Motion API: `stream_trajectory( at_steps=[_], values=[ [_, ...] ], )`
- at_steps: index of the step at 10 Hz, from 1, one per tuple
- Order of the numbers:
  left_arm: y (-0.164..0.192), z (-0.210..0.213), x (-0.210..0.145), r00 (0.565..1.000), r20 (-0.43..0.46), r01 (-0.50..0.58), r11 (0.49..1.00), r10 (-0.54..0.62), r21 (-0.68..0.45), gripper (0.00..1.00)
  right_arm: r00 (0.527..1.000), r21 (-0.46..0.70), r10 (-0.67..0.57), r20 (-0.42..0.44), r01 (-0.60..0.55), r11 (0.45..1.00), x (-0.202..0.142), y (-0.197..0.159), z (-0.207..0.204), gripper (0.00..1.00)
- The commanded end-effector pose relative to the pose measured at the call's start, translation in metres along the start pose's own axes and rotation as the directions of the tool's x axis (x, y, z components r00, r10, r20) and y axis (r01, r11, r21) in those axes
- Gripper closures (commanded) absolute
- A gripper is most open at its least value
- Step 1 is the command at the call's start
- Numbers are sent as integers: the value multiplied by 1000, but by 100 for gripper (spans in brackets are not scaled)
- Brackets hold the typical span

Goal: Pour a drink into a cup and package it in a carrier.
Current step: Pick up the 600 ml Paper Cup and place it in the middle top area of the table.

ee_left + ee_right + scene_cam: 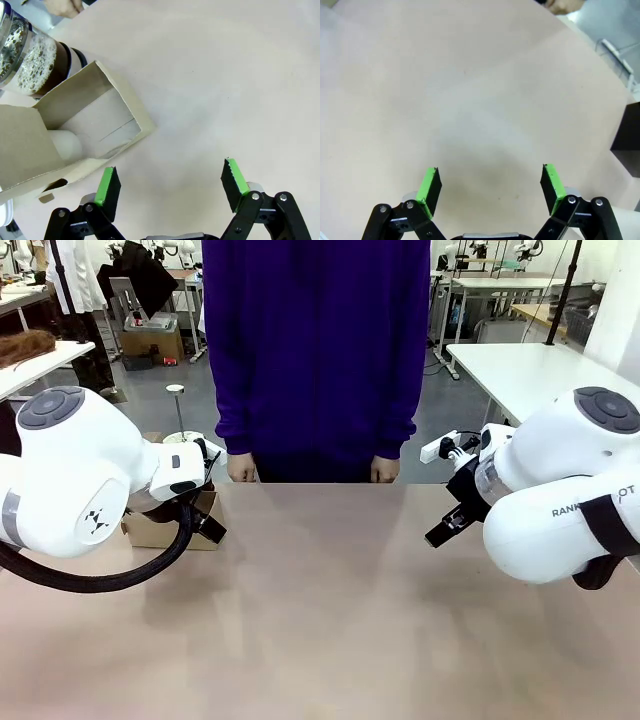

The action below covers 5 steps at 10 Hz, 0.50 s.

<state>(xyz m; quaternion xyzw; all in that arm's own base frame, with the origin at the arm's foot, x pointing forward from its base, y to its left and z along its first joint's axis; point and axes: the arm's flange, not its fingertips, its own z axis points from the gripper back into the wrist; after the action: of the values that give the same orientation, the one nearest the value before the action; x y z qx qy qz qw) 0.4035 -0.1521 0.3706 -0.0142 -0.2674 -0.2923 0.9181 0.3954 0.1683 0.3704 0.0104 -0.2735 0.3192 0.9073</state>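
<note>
In the left wrist view the brown cardboard carrier point(95, 107) lies at the left, with a white cup point(65, 145) in one of its pockets. Right behind it stands the glass jug point(35, 62), holding dark brown drink point(59, 51) topped with foam. My left gripper point(169, 175) is open over bare table just beside the carrier, with nothing between its green pads. In the front view the carrier point(160, 530) is partly hidden by my left arm. My right gripper point(490, 172) hangs open and empty above the table's right side; one black finger point(447, 527) pokes out from the arm.
A person in a purple top point(315, 350) stands at the far edge, hands point(241, 470) hanging at the table's rim. A black box point(627, 137) sits at the right edge of the right wrist view. The tan tabletop point(330, 590) stretches between the arms.
</note>
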Motion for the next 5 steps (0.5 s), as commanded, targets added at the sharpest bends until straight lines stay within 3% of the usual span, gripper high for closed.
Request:
stream_trajectory(
  at_steps=[1, 5],
  values=[
    [0, 0, 0, 1000, 0, 0, 1000, 0, 0, 0, 1000, 0, 0, 0, 0, 1000, 0, 0, 0, 0],
    [0, 0, 0, 1000, 0, 0, 1000, 0, 0, 0, 999, 20, 5, 39, -6, 1000, 88, -45, 97, 0]
  ],
)
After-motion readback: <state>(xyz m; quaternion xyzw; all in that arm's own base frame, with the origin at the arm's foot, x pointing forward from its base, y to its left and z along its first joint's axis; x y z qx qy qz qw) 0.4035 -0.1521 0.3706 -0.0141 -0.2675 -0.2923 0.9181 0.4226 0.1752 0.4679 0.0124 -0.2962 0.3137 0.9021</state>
